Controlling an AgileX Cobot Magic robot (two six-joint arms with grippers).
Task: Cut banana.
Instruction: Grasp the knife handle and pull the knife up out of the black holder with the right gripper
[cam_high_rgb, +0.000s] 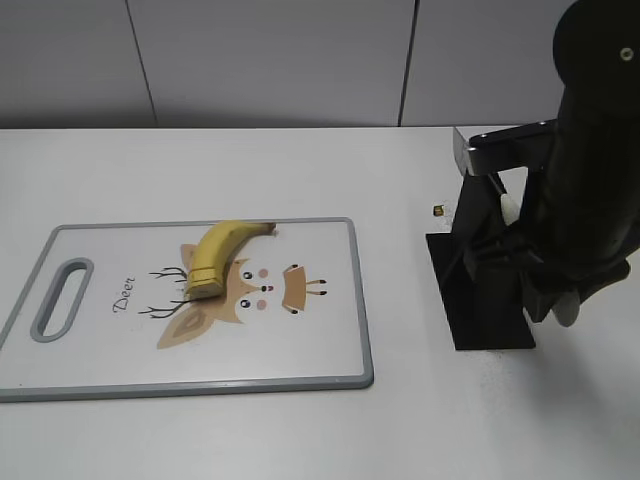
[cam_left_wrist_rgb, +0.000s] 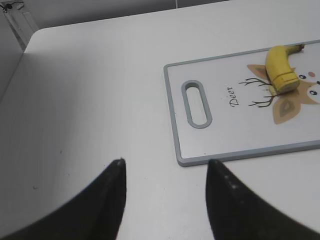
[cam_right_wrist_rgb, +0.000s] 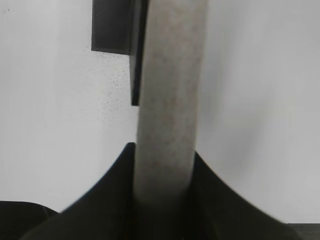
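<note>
Right wrist view shows the right hand (cam_right_wrist_rgb: 162, 165) clamped on the pale knife handle (cam_right_wrist_rgb: 167, 100) at the black stand (cam_high_rgb: 480, 290): the pickup step, I'd say. Left hand (cam_left_wrist_rgb: 165, 167) hangs spread over the table (cam_left_wrist_rgb: 100, 90). The banana (cam_high_rgb: 215, 258) lies on the cutting board (cam_high_rgb: 320, 350), well left of the right hand; next, lift the knife across.

On the white counter (cam_high_rgb: 300, 440) before me lies a grey-rimmed cutting board (cam_high_rgb: 330, 300) printed with a tan deer cartoon (cam_high_rgb: 245, 300). Well apart to its right stands a black stand (cam_high_rgb: 480, 300).
</note>
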